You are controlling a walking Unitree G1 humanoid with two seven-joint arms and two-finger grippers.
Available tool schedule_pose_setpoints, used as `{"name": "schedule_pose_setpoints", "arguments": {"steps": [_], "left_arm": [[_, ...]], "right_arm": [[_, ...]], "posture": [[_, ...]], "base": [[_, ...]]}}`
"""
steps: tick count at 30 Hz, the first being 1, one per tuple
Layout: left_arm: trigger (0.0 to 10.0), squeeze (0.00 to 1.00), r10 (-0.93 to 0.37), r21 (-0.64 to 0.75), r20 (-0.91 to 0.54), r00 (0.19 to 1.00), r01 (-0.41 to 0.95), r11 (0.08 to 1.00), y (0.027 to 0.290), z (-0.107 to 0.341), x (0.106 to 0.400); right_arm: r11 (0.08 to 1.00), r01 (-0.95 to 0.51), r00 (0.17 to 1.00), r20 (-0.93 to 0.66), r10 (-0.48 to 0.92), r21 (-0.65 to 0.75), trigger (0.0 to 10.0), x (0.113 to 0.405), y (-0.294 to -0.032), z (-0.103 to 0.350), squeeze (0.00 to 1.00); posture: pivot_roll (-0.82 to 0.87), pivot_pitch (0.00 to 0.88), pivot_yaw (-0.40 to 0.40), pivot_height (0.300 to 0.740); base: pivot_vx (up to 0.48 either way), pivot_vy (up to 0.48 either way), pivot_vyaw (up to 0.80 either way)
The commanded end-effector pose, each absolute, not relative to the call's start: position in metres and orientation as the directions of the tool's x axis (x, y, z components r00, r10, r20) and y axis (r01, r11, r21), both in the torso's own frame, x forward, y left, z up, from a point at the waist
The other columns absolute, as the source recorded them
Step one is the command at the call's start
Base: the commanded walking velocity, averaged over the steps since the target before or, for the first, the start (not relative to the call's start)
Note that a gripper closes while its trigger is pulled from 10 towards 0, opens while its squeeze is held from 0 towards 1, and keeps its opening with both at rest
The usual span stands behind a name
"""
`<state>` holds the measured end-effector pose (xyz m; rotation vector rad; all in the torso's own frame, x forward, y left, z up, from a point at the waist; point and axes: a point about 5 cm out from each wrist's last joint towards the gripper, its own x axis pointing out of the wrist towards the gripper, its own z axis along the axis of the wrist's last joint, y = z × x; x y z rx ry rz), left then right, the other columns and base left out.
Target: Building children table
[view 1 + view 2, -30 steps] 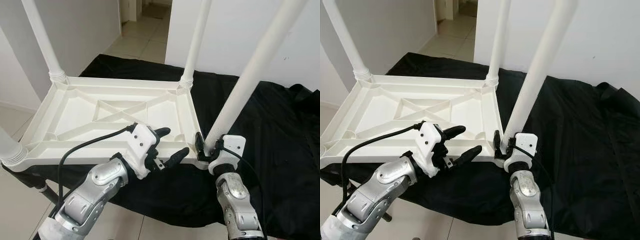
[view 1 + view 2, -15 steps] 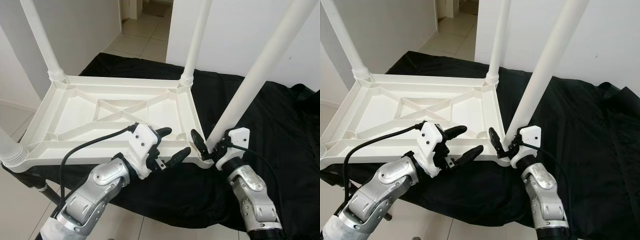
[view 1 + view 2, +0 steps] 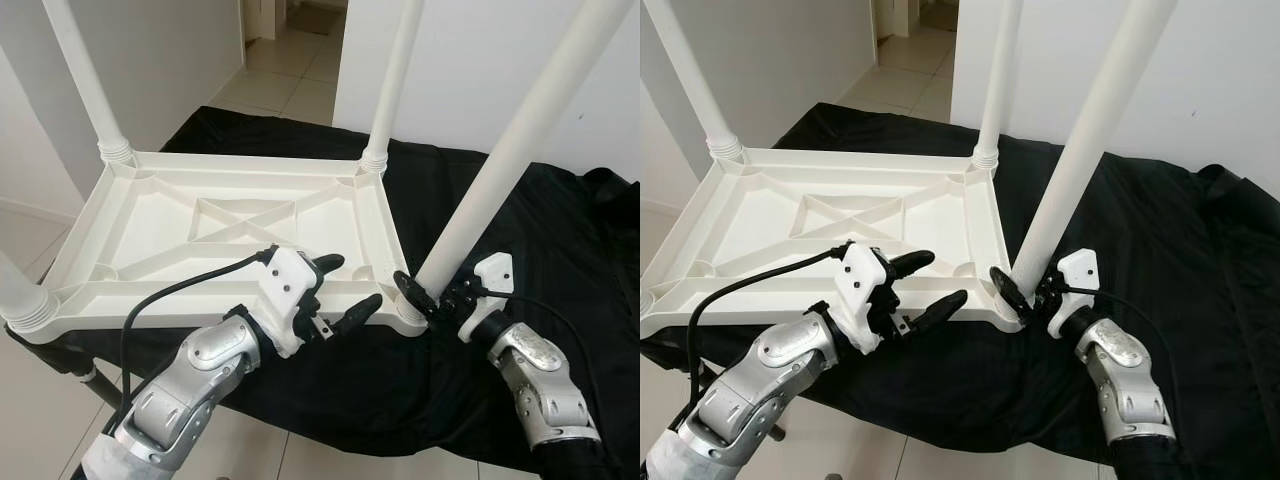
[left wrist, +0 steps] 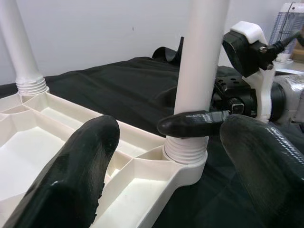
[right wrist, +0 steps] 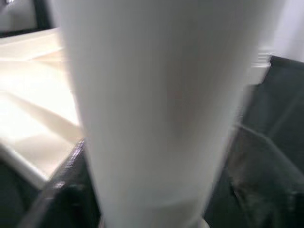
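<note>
While clamping the near right leg between the black fingers of the right gripper, just above the threaded collar, held it seated in the near right corner socket of the upturned white children's table. Lay underside up on the black cloth, that table, with the two far legs and the near left leg standing in their own corners. Hovered the left gripper over the table's near rim, fingers spread apart and grasping nothing, just beside the held corner.

Looked to lean outward to the right, the held leg, though possibly only a trick of the lens. Could not tell how far the thread had gone in.

Judged cross-threading the chief danger: if turned at a tilt, likely to jam partway and leave a wobbling leg. Judged slipping the next: smooth round plastic, pinched low by only two narrow fingers, and a long length above to lever against them. Might also have dragged or spun the whole light table across the loose cloth, with nothing pinning it down. Called for the left gripper pressed onto the rim before any further twist.
</note>
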<state>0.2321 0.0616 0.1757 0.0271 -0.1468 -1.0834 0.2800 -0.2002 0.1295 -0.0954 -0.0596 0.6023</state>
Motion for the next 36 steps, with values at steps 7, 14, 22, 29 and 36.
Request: {"name": "schedule_pose_setpoints", "arguments": {"steps": [7,14,22,29,36], "left_arm": [[10.0,0.00,-0.906,0.104,0.085,0.415,0.901,0.422,0.059,0.175,0.231],[10.0,0.00,-0.904,0.105,0.085,0.418,0.899,0.426,0.059,0.175,0.231],[10.0,0.00,-0.900,0.106,0.089,0.427,0.894,0.434,0.058,0.175,0.232],[10.0,0.00,-0.870,0.116,0.100,0.482,0.863,0.491,0.064,0.176,0.244],[10.0,0.00,-0.855,0.124,0.110,0.506,0.847,0.517,0.071,0.180,0.255]], "right_arm": [[0.821,-0.561,0.824,0.026,0.566,-0.107,0.0,0.287,-0.211,0.130,0.00],[0.823,-0.568,0.822,0.030,0.568,-0.009,10.0,0.284,-0.209,0.124,0.00],[0.875,-0.485,0.874,0.051,0.483,0.019,10.0,0.286,-0.199,0.127,0.00],[0.954,-0.297,0.952,0.067,0.299,-0.038,10.0,0.279,-0.176,0.130,0.00],[0.996,-0.032,0.999,0.044,0.028,0.079,10.0,0.271,-0.167,0.129,0.00]], "posture": [[-0.01,0.000,-0.042,0.740],[0.00,0.000,-0.047,0.740],[-0.01,0.000,-0.057,0.740],[-0.01,0.000,-0.071,0.740],[-0.02,0.000,-0.078,0.740]], "base": [[0.000,0.000,0.00],[0.000,0.000,0.00],[0.000,0.000,0.00],[0.000,0.000,0.00],[0.000,0.000,0.00]]}}
